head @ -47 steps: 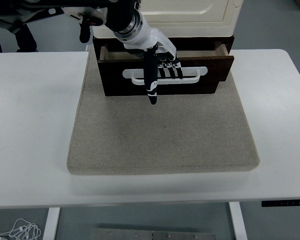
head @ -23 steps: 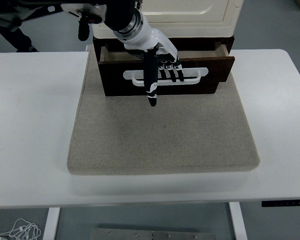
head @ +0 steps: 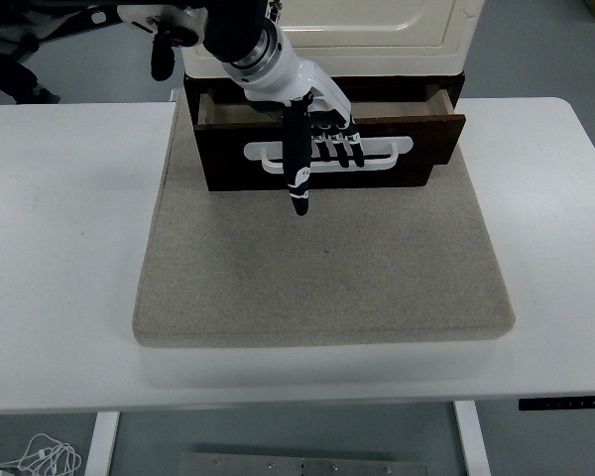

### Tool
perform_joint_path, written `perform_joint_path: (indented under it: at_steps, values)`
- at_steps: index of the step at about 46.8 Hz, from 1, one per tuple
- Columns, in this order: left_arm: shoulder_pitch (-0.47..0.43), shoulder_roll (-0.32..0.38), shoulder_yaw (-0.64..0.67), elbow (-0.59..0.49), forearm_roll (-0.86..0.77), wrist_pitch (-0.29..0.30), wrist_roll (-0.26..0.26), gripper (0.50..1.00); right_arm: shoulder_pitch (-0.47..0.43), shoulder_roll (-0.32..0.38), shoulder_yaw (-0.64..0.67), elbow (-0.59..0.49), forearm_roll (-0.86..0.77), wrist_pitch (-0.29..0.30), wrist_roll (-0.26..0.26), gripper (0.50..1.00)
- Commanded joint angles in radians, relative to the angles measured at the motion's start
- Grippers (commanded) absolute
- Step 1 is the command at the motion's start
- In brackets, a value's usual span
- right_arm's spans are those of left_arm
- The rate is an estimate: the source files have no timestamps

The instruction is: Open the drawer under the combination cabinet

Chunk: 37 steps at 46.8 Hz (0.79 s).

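Observation:
The cream combination cabinet (head: 377, 30) stands at the back of the grey mat. Its dark brown drawer (head: 431, 134) below is pulled partway out, and the light wood inside shows along the top. A white bar handle (head: 392, 154) runs across the drawer front. My left hand (head: 325, 149) reaches in from the upper left. Its three fingers (head: 339, 147) are in front of the handle's middle, and one long digit points straight down past the drawer front. The right arm does not show.
The cabinet sits on a grey felt mat (head: 327, 278) that covers the middle of the white table (head: 59, 248). A person's dark trouser legs (head: 5, 74) show beyond the table's far left corner.
The fingers and the downward digit have shifted slightly at the handle. The drawer has barely moved.

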Motion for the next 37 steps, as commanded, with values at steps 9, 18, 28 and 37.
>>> perform_joint_path:
  at_steps: [9, 18, 28, 37]
  values:
    - [0.0, 0.002, -0.01, 0.0, -0.002, -0.01, -0.001, 1.0, 0.0, 0.0, 0.0, 0.0, 0.0, 0.0, 0.0, 0.926]
    - [-0.002, 0.002, -0.012, 0.0, -0.004, -0.024, -0.001, 1.0, 0.0, 0.0, 0.0, 0.0, 0.0, 0.0, 0.0, 0.926]
    - [-0.009, 0.008, -0.027, 0.0, -0.01, -0.026, -0.001, 1.0, 0.0, 0.0, 0.0, 0.0, 0.0, -0.001, 0.0, 0.926]
    - [-0.009, 0.022, -0.076, 0.006, -0.011, -0.035, -0.001, 1.0, 0.0, 0.0, 0.0, 0.0, 0.0, 0.0, 0.0, 0.926]
